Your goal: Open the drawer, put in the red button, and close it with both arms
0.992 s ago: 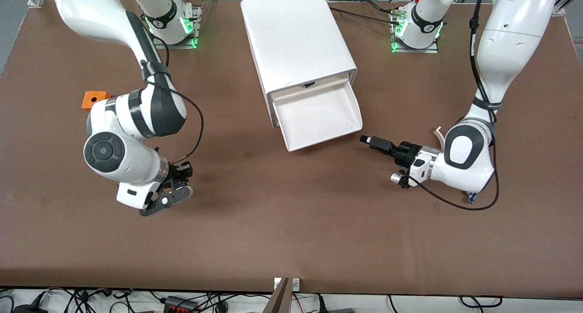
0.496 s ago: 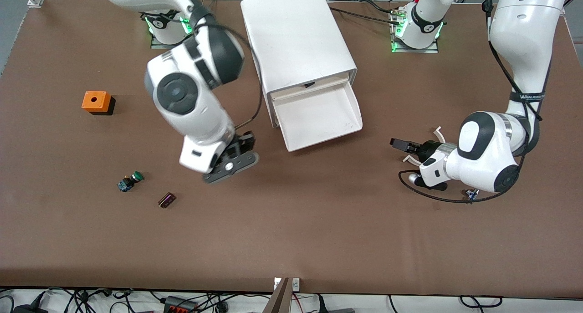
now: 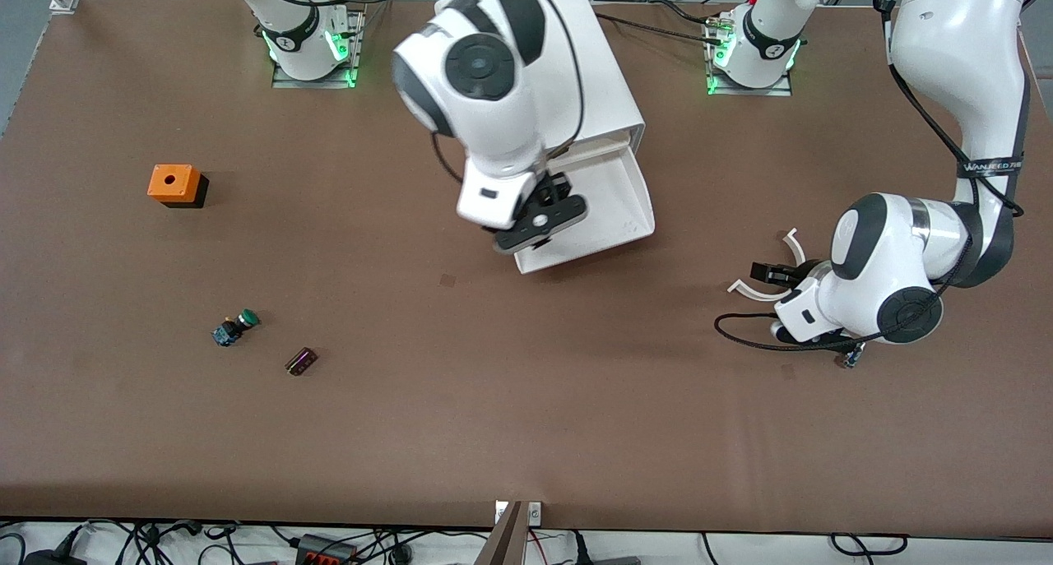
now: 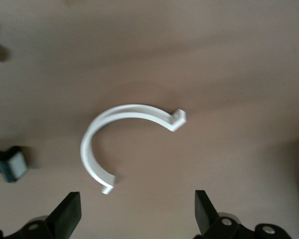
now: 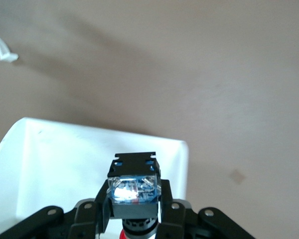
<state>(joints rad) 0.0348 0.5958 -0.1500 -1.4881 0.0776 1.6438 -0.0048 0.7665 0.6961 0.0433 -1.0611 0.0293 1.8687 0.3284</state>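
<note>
The white cabinet (image 3: 535, 63) stands at the middle of the table with its drawer (image 3: 609, 195) pulled open. My right gripper (image 3: 539, 214) hangs over the drawer's front corner and is shut on the red button (image 5: 134, 186). In the right wrist view (image 5: 134, 201) the button's black body and clear base sit between the fingers, with a sliver of its red cap below and the white drawer (image 5: 50, 159) underneath. My left gripper (image 3: 765, 273) is well above the table toward the left arm's end, and the left wrist view (image 4: 137, 216) shows it open and empty.
A white C-shaped strip (image 4: 129, 139) lies under the left gripper (image 3: 761, 289). An orange box with a hole (image 3: 173, 184), a green-capped button (image 3: 236, 326) and a small dark part (image 3: 301, 361) lie toward the right arm's end. A small part (image 3: 851, 355) lies by the left arm.
My right arm has swung from over the table near the green-capped button to over the open drawer, carrying the red button. My left gripper has drawn back from the drawer.
</note>
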